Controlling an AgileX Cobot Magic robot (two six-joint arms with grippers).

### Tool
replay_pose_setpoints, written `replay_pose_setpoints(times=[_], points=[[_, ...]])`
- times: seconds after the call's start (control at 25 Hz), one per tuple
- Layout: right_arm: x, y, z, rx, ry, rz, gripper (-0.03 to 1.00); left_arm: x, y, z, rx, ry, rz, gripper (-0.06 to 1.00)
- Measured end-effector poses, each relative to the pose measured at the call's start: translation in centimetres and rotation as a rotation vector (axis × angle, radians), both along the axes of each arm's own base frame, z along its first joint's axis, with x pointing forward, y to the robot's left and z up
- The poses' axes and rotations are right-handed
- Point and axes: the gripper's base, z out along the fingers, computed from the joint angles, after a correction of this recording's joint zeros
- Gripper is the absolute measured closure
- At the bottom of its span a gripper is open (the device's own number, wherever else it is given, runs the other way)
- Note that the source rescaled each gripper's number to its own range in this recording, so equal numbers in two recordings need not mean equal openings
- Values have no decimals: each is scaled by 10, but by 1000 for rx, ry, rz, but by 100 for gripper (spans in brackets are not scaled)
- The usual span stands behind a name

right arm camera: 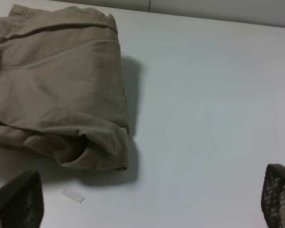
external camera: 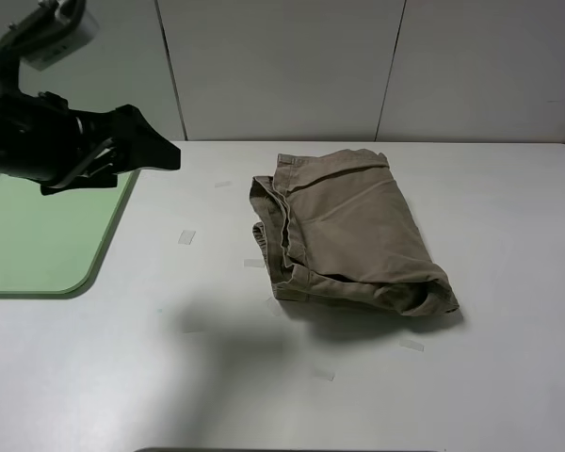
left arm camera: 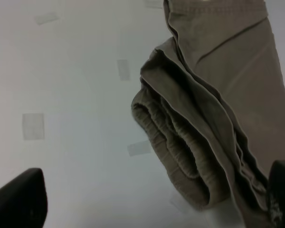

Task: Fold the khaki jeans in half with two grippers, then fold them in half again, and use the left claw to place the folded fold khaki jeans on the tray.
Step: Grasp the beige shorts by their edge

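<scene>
Whereas the tray (external camera: 38, 254) occupies the bench's (external camera: 508, 235) left end, the left gripper (external camera: 153, 151) hangs above its right edge, jaws wide, empty. Khaki jeans (external camera: 353, 235): folded bundle, mid-bench, well right of that gripper, waistband (left arm camera: 175, 152) edge facing it, long axis far-to-near. Right gripper (right arm camera: 147, 199): jaws wide, empty, off the bundle's right side.

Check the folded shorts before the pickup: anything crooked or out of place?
The shorts are folded unevenly: on the side facing the tray the layers are staggered and the gathered waistband sticks out. Nothing looks spilled or torn.
</scene>
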Motion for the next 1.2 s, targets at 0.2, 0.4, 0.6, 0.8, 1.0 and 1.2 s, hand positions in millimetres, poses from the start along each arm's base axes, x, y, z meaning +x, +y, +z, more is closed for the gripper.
replay_pose_setpoints(times=[0.2,0.4,0.6,0.8,1.0,1.2], points=[[0,0,0,0,0,0,-3,14,-5,-26,7,83,7,-2],[0,0,0,0,0,0,-3,26,-10,-29,-13,122,6,-2],[0,0,0,0,0,0,-3,31,-9,-29,-36,124,67,-1],[0,0,0,0,0,0,-3,34,-6,-28,-16,89,99,1],[0,0,0,0,0,0,-3,30,-10,-29,-34,129,60,1],[0,0,0,0,0,0,-3,21,-15,-31,-65,206,-24,1]])
